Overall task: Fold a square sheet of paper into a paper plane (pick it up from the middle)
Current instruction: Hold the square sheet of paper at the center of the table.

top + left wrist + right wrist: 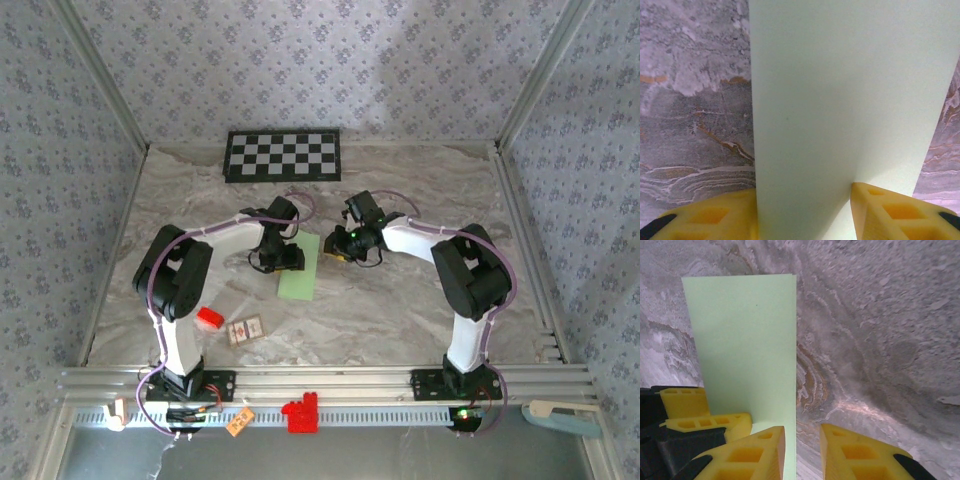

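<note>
Here the folded square sheet of paper (298, 272) lies on the table (400, 325).

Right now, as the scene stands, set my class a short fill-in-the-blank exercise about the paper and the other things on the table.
1. The sheet of paper lying between the left gripper and the right gripper is pale ____.
2. The checkerboard panel has squares of black and ____.
3. The small block at the near left of the table is coloured ____.
Missing words: green; white; red.
</note>
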`<action>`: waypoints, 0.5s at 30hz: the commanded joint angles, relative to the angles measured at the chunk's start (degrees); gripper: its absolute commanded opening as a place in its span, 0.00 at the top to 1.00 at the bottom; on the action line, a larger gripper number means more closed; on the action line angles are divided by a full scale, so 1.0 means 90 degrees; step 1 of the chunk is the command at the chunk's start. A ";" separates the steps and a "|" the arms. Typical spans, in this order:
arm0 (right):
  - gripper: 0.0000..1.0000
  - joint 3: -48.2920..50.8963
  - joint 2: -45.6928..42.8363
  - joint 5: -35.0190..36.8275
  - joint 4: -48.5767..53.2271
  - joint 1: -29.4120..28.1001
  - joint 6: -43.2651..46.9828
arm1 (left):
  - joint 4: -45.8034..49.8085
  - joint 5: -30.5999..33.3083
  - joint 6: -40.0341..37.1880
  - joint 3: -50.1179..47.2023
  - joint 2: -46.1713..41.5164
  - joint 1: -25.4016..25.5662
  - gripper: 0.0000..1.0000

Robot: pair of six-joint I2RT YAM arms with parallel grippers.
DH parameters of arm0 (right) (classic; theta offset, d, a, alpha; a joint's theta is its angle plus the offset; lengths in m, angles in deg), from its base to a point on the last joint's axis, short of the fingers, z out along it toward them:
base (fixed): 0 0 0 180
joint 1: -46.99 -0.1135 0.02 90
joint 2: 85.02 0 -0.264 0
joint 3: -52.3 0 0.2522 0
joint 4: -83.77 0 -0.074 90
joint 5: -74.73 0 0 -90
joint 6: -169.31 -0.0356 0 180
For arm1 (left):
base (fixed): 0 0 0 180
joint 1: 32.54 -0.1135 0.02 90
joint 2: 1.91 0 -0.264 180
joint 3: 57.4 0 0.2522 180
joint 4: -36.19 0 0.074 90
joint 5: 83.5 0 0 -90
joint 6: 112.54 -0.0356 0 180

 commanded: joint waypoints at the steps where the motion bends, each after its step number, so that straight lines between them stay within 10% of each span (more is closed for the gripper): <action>1: 0.75 -0.0038 0.0112 -0.0212 -0.0092 -0.0098 0.0047 | -0.0088 0.0019 -0.0114 -0.0310 0.0677 0.0094 0.50; 15: 0.76 -0.0109 0.0310 -0.0395 -0.0297 -0.0281 -0.0074 | -0.0090 0.0014 0.0198 -0.0345 0.0833 0.0115 0.49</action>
